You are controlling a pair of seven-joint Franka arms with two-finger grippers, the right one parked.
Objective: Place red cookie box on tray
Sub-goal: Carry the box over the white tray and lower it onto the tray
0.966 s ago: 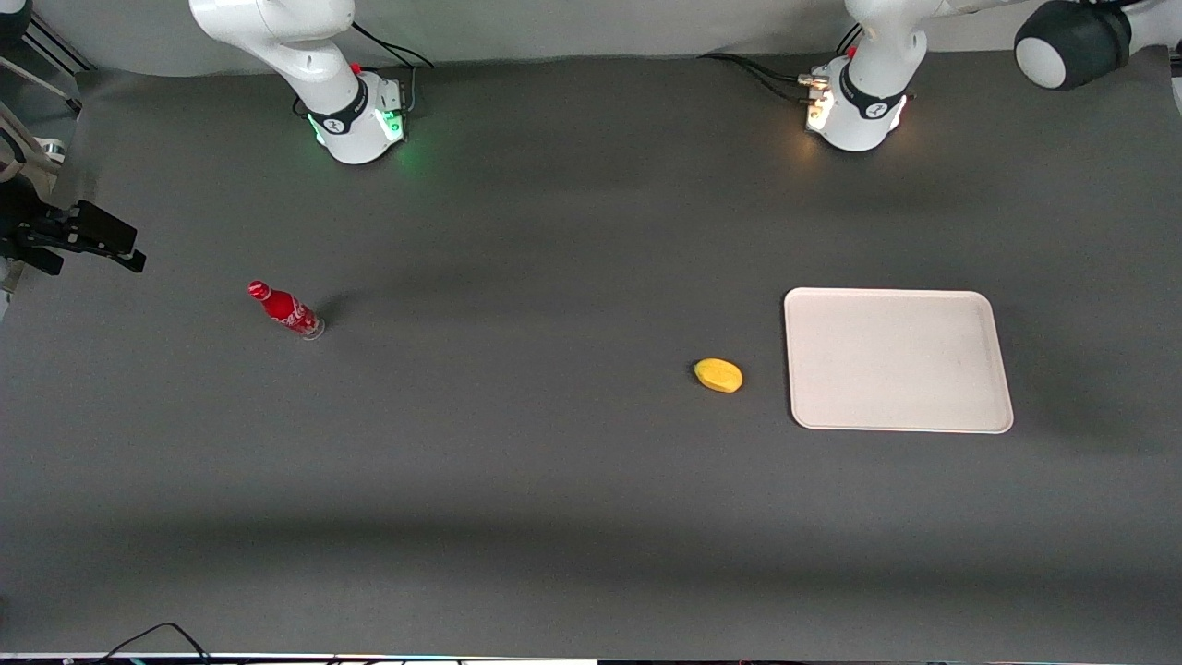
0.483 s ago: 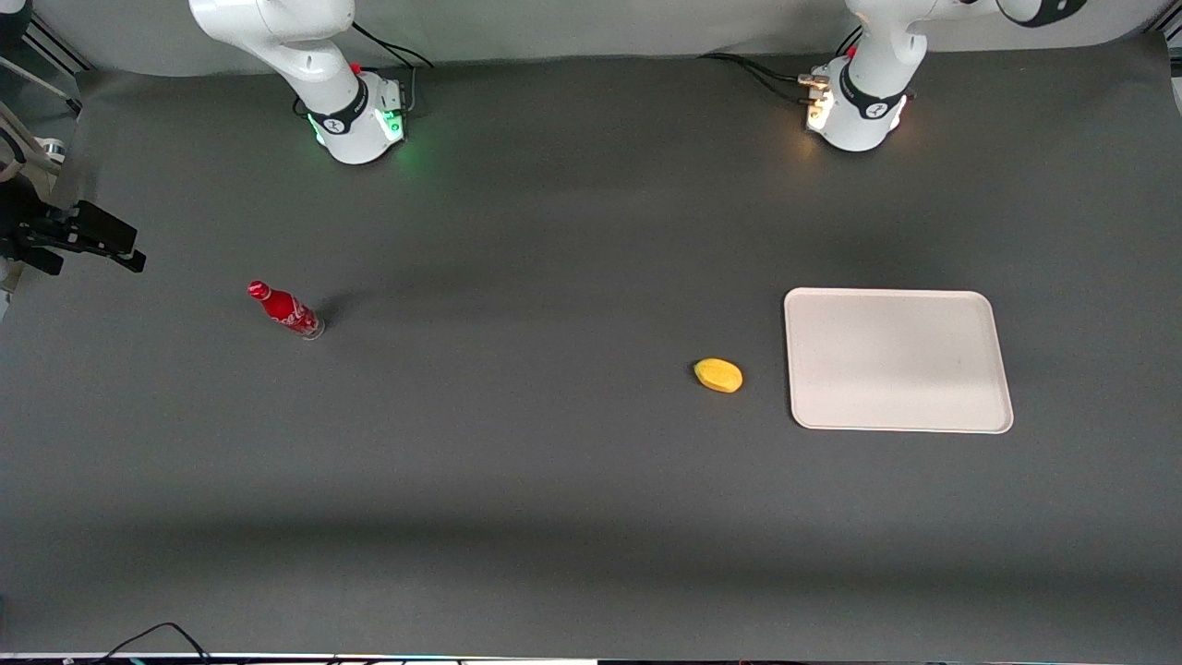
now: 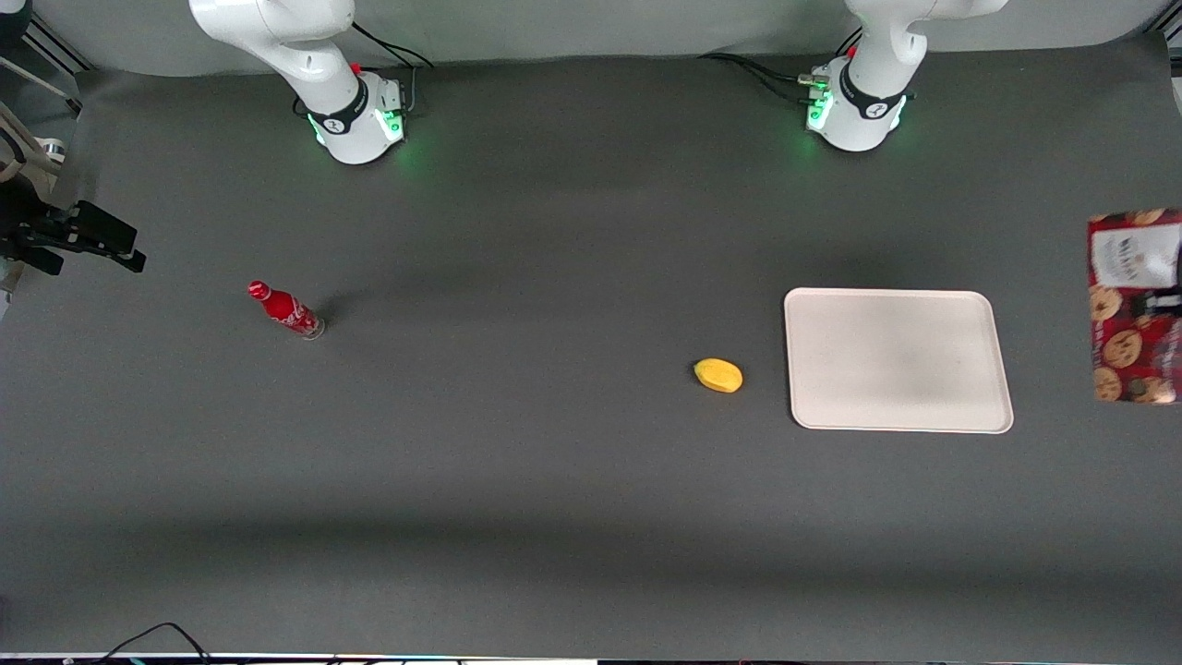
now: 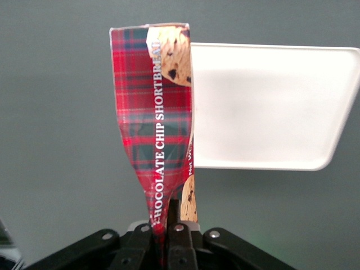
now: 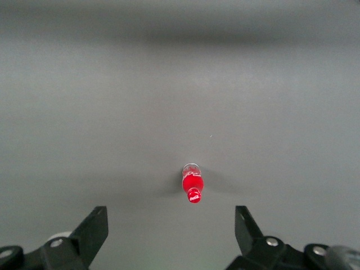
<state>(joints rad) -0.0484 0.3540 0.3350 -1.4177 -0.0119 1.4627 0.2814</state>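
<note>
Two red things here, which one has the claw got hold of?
The red cookie box, pinched in the claw beside the tray. The small red bottle stands alone on the table.

The working arm's glossy white base [image 3: 854, 106] wears a black collar band, glows green and trails black cables. Its black two-finger gripper [image 4: 167, 228], studded with silver screws, hangs above the working arm's end of the dark grey table [image 3: 554, 508].

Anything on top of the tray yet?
No: the tray is bare. The gripper, shut on the red cookie box, holds it toward the working arm's end.

One red cookie box [image 3: 1135, 306], one tray [image 3: 897, 359], one bottle [image 3: 285, 309], one yellow fruit [image 3: 718, 375]
</note>
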